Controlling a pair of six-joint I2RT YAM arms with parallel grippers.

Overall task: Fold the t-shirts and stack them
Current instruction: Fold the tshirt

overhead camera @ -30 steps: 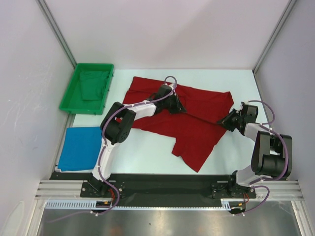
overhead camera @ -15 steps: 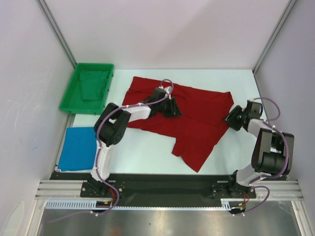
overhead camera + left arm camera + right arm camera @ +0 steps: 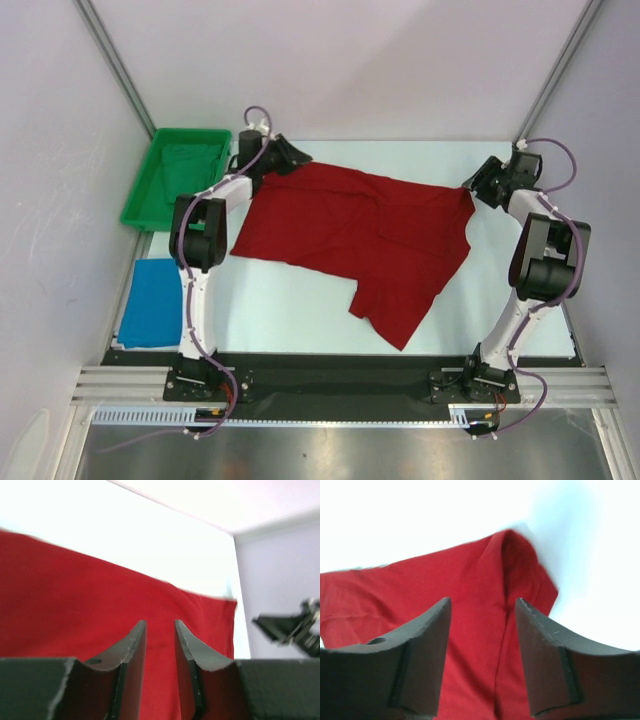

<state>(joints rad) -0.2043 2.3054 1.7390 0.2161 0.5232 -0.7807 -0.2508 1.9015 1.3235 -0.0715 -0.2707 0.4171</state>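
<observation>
Left fingers (image 3: 131, 670) stand narrowly apart, right fingers (image 3: 427, 645) wider, both empty at the far corners of the red shirt (image 3: 340, 225); closing short could miss the hem, leaving wrinkles.

Non-task items, top view
Green plastic tray (image 3: 163, 226) upper left, on the far-left corner of the pale table (image 3: 290, 300); white walls (image 3: 340, 60) on three sides; slanted metal frame posts upper left (image 3: 115, 65) and upper right (image 3: 560, 70); black base plate (image 3: 340, 370) along the bottom, ribbed aluminium rail (image 3: 340, 397) just below it
</observation>
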